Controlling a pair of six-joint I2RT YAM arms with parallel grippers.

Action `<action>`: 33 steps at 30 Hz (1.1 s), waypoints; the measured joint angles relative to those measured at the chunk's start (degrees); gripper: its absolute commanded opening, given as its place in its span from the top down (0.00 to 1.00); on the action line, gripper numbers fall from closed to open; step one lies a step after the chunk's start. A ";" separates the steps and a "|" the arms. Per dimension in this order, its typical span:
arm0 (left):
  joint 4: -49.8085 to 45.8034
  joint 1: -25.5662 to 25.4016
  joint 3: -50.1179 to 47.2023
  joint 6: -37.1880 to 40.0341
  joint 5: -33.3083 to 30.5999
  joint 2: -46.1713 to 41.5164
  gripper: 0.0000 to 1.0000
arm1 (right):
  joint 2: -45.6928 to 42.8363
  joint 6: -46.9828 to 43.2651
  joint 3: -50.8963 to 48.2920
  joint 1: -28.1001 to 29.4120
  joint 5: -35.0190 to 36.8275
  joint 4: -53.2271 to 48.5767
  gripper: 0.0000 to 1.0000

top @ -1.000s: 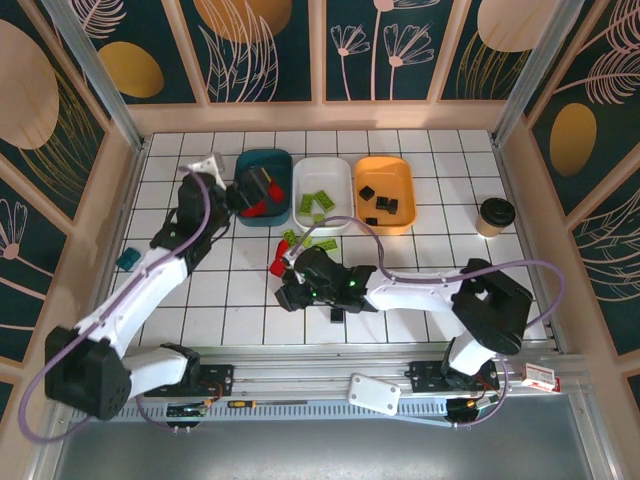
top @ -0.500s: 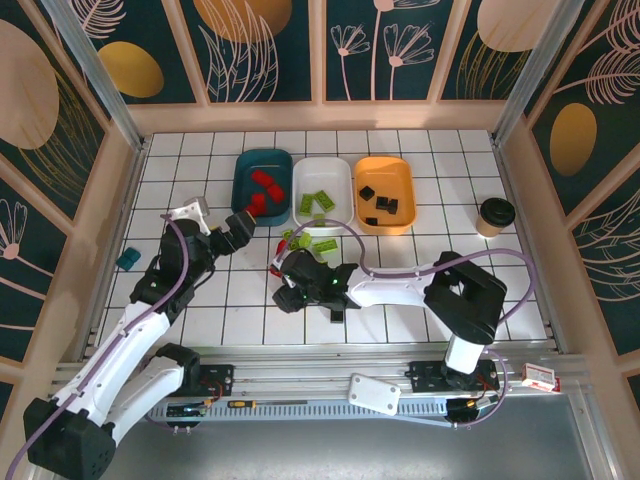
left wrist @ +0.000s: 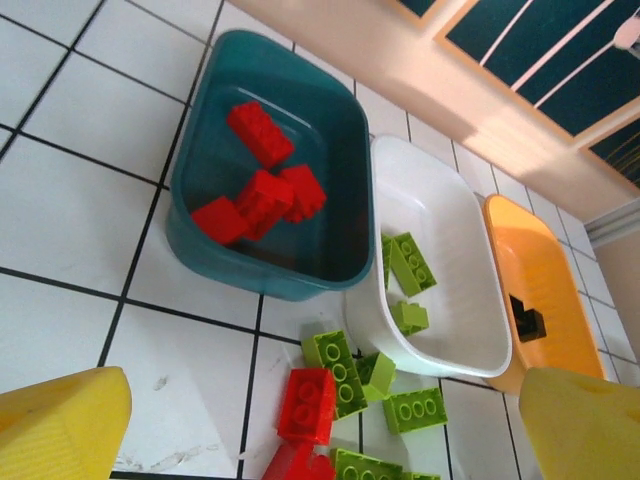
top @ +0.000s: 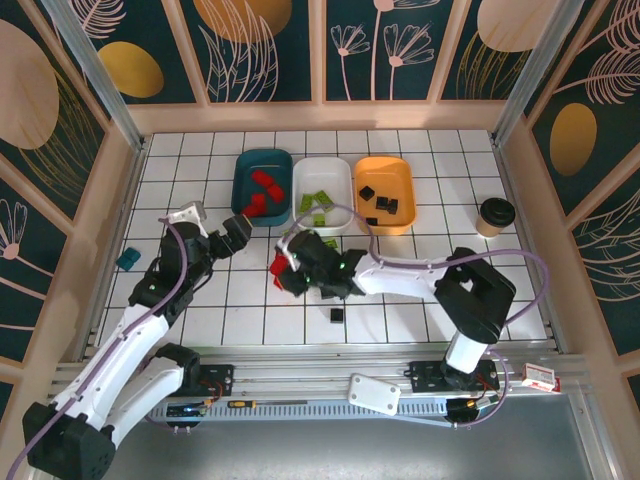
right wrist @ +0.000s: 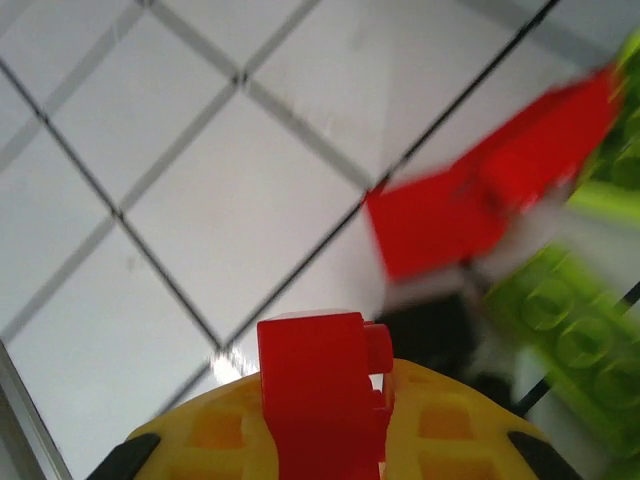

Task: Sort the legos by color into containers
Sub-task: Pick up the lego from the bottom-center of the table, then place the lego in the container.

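Right end effector (top: 289,267) clamped on red lego (right wrist: 318,392). Left end effector (top: 238,228) fingers apart, empty, near teal tray (left wrist: 290,283).

I work in a robot lab's test booth: my white gridded bench (top: 400,322) is boxed in by leaf-patterned wall panels (top: 270,50), with a metal mounting rail (top: 300,366) along its near edge.
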 measured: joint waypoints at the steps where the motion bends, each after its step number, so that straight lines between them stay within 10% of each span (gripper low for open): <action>1: -0.22 0.00 -0.07 -0.04 -0.35 -0.79 0.02 | 0.00 -0.13 1.97 -1.73 -0.11 0.44 0.91; 18: -4.57 0.00 -0.48 -0.48 -2.14 -4.92 0.01 | 35.69 -0.52 51.87 -14.29 -3.43 -5.35 0.86; 25: -5.16 0.00 -0.83 -0.46 -2.21 -4.94 0.01 | 38.10 -0.13 56.87 -14.73 -4.87 -8.41 0.36; 33: -5.09 0.00 -0.87 -0.46 -2.03 -4.04 0.01 | 38.10 0.76 57.11 -15.06 -2.71 -9.07 0.30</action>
